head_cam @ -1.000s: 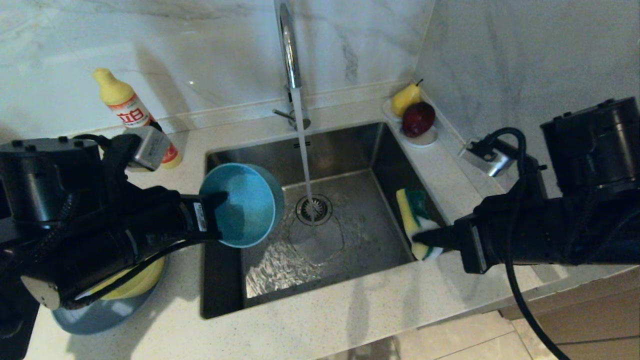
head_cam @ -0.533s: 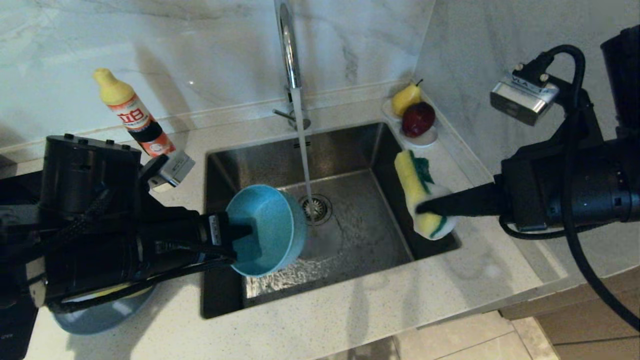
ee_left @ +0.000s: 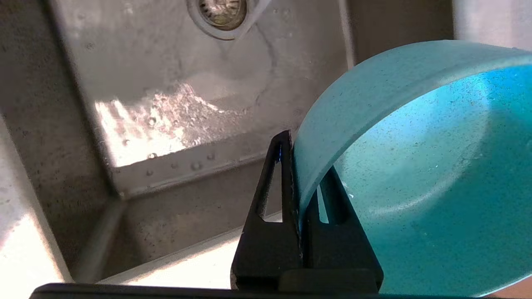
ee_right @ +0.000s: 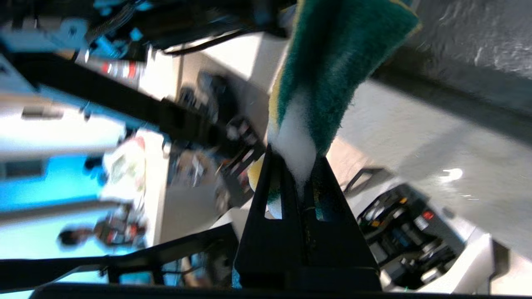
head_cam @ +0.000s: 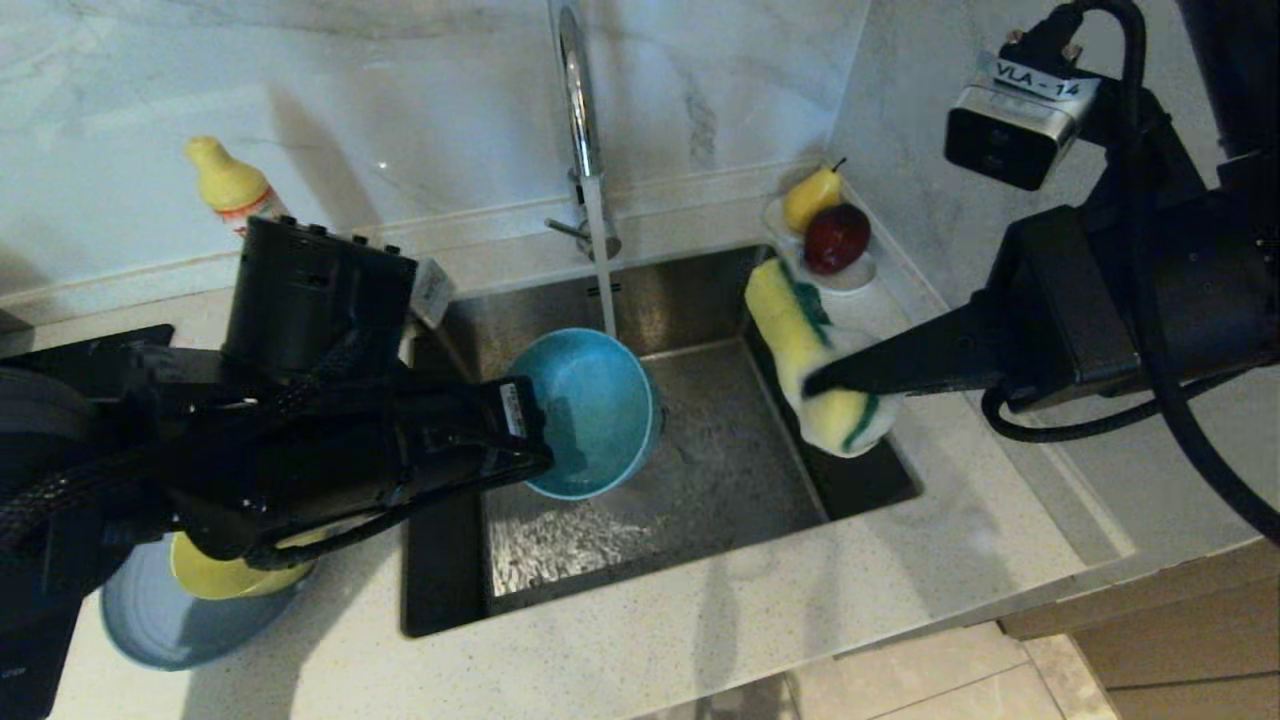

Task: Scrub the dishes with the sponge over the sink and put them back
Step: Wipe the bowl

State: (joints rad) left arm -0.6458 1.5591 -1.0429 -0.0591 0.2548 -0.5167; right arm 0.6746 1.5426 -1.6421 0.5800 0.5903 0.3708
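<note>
Over the sink [head_cam: 720, 470] my left gripper [head_cam: 543, 447] is shut on the rim of the teal-blue bowl [head_cam: 590, 415], which is tilted on its side just beside the running water. The left wrist view shows the fingers [ee_left: 282, 174] pinching the bowl [ee_left: 415, 166] wall, with the drain [ee_left: 222, 10] beyond. My right gripper [head_cam: 815, 385] is shut on the yellow-and-green sponge [head_cam: 800, 350], held in the air above the sink's right edge, to the right of the bowl and apart from it. The foamy sponge [ee_right: 332, 62] sticks out past the gripper [ee_right: 297, 166]. A yellow bowl [head_cam: 215, 578] sits on the grey-blue plate [head_cam: 150, 620] at the left.
Water runs from the chrome tap [head_cam: 578, 100] into the basin. A detergent bottle [head_cam: 228, 185] stands at the back left. A white saucer [head_cam: 850, 275] with a pear and a red fruit sits in the back right corner, close to the sponge. Marble walls close the back and right.
My left gripper has carried the teal bowl right, out over the middle of the basin by the water stream. My right gripper has lifted the sponge higher and leftward.
</note>
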